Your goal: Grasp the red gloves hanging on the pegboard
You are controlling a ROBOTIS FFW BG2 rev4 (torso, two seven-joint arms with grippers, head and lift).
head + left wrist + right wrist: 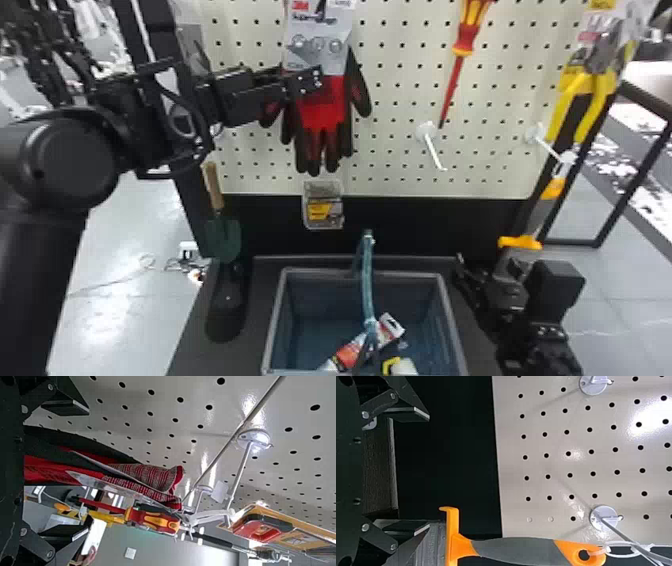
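Two fingers of the left gripper (304, 82) stand wide apart, straddling the red gloves (325, 115) from the left with nothing clamped yet. The gloves hang flat, upper left on the pegboard (490, 150), which suits a sideways pinch. The right gripper (415, 471) waits low right, spread and empty.

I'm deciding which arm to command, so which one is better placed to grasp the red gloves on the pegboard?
Left. The left arm is up at the red gloves, its open jaws on either side of them. The right arm sits low beside the bin, away from the gloves.
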